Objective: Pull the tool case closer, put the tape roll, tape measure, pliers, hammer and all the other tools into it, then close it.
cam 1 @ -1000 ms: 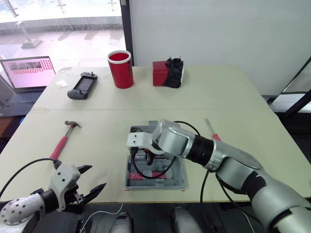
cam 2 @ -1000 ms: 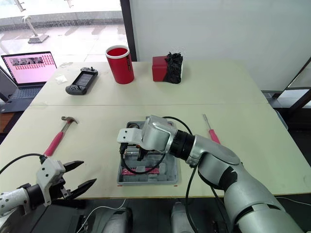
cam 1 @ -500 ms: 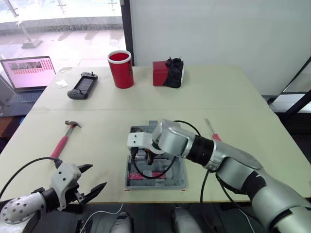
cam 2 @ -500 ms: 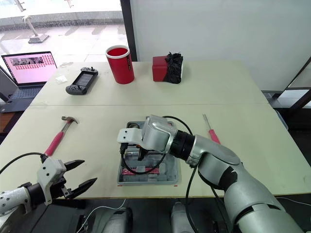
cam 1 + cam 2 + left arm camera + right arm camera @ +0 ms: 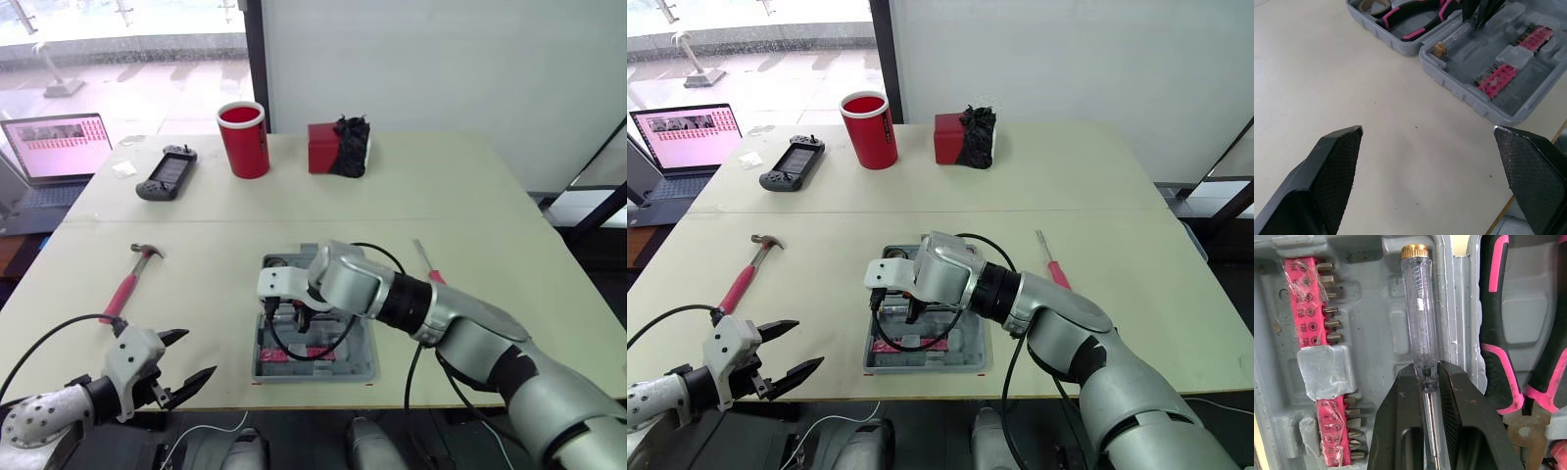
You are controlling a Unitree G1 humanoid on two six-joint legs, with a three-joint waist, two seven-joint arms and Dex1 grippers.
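Checker: Tool case (image 5: 358, 367), location and state?

Clerk: Grey, lid laid open, on tabletop (image 5: 216, 294) near the front edge, between the two arms. Contents entered: pliers (image 5: 1496, 338) with pink-and-black handles; pink bit strips (image 5: 1303, 308); one ring (image 5: 1373, 5) in the far half, possibly the tape roll, too cropped to confirm.

Checker: Right gripper (image 5: 1427, 374)?

Clerk: Over the half that holds the bit strips. Fingers clenched on the shaft of clear-handled screwdriver (image 5: 1418, 303), brass cap pointing away, handle lying along a moulded groove on the hinge side, next to the pliers. Seated or just above the groove: cannot tell.

Checker: Left gripper (image 5: 1427, 129)?

Clerk: Low at the front-left of the tabletop, fingers spread wide, holding nothing.

Checker: Items outstanding?

Clerk: Hammer (image 5: 125, 284), pink grip, on tabletop left of the case, well apart. Pink-handled screwdriver (image 5: 428, 266) on the right, beyond the right arm.

Checker: Step in hand?

Clerk: Placing the clear-handled screwdriver in its slot. Next, by my judgement: press it flush, release, lift straight clear of the pliers; then the hammer, nearest the left gripper, taken by its handle; lid closed last
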